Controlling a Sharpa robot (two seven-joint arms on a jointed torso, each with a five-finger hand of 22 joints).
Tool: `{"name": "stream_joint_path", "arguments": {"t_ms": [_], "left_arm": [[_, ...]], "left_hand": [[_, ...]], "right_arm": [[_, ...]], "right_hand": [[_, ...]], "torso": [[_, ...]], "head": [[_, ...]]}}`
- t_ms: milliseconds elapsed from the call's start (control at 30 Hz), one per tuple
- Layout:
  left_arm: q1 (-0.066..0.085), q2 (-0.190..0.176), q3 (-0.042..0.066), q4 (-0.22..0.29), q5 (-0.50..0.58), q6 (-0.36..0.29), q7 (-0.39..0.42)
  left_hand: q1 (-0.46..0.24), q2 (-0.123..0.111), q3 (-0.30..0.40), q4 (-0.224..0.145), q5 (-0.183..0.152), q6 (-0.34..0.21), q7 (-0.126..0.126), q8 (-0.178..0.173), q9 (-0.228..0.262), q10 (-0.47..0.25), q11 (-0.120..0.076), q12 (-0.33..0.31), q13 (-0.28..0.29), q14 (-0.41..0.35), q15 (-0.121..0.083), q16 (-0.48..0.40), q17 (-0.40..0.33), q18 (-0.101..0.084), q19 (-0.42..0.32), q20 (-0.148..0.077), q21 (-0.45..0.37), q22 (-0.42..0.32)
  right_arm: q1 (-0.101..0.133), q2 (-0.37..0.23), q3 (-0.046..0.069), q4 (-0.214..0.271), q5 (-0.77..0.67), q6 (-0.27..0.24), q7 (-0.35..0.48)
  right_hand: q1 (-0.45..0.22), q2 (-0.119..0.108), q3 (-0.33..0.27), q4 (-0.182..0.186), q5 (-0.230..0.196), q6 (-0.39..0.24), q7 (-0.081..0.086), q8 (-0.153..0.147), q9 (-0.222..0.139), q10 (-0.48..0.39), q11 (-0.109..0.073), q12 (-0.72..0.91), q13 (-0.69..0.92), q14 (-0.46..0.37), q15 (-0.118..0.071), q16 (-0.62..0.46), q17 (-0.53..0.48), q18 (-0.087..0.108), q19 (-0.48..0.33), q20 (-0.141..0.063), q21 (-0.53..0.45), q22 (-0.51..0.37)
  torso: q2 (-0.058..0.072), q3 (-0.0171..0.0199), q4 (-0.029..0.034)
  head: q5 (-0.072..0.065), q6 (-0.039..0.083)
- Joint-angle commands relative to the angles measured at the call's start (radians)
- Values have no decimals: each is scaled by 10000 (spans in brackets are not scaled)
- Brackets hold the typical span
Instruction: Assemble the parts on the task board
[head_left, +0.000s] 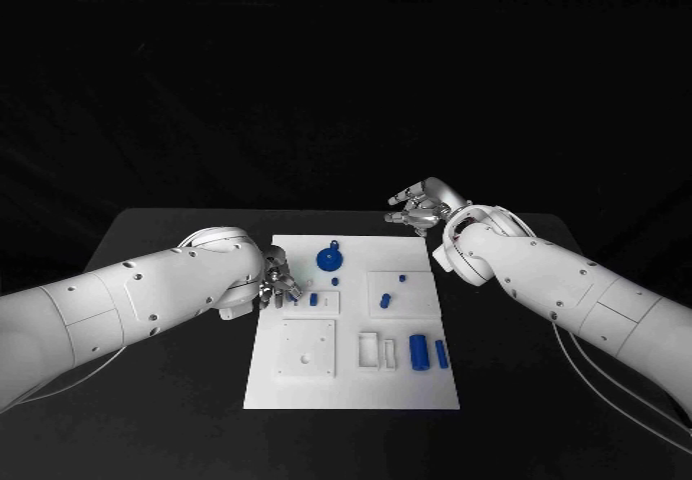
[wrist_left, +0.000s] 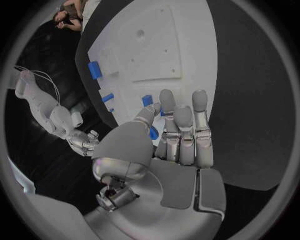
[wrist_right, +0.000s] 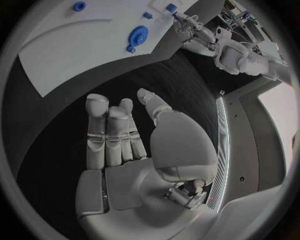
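Note:
The white task board (head_left: 353, 385) lies mid-table. My left hand (head_left: 278, 283) hovers at its left edge, fingers straight and side by side (wrist_left: 181, 130); a small blue part (head_left: 313, 298) sits just beside the fingertips and peeks out between thumb and fingers (wrist_left: 153, 132). I cannot tell whether it is touched. A round blue gear-like part (head_left: 330, 260) (wrist_right: 137, 36) lies on the far half. My right hand (head_left: 418, 208) (wrist_right: 119, 135) hangs open over the black table past the board's far right corner, holding nothing.
More blue parts rest on the board: two short ones (head_left: 387, 299) mid-right and two cylinders (head_left: 420, 352) near right, beside white slots (head_left: 369, 350). A raised square plate (head_left: 309, 347) (wrist_left: 150, 45) occupies the near left. Black table (head_left: 159, 400) surrounds the board.

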Motion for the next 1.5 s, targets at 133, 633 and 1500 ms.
{"name": "stream_joint_path", "arguments": {"t_ms": [133, 633, 1500], "left_arm": [[-36, -29, 2, 86, -252, -225, -100], [-147, -54, 2, 133, -394, -126, -176], [-179, -68, 4, 214, -404, -88, -153]], "left_hand": [[116, 21, 384, -358, -35, 870, -775, -39, -53, 76, -5, -98, 6, 72, -1, -74, 35, -133, 55, -21, 24, 198], [177, 15, 363, -332, -86, 876, -773, -61, -86, 90, -8, -114, 24, 83, -1, -90, 69, -131, 64, -20, 18, 199], [403, -15, 222, -313, -272, 1212, -757, -465, -889, 210, 0, -221, 69, 157, -2, -167, 216, -119, 107, -18, -2, 201]], "right_arm": [[-12, -14, 4, 28, -30, 125, 64], [-15, -34, 4, 31, -29, 135, 61], [-17, -57, 4, 52, -28, 142, 48]], "right_hand": [[-59, -54, 38, -1, 36, 60, 18, -33, 6, -31, -58, -1, 11, 16, -25, -3, 6, 74, 491, -29, 34, 462], [-59, -54, 38, -1, 36, 60, 18, -33, 6, -31, -58, -1, 11, 16, -25, -3, 6, 74, 491, -29, 34, 462], [-62, -55, 55, -22, 32, 56, 18, -33, 6, -33, -59, -5, 11, 17, -26, -8, 5, 75, 492, -29, 24, 454]], "torso": [[1, 8, 1], [3, 7, -4], [10, 9, -15]], "head": [[-2, -7], [13, -7], [0, -26]]}}
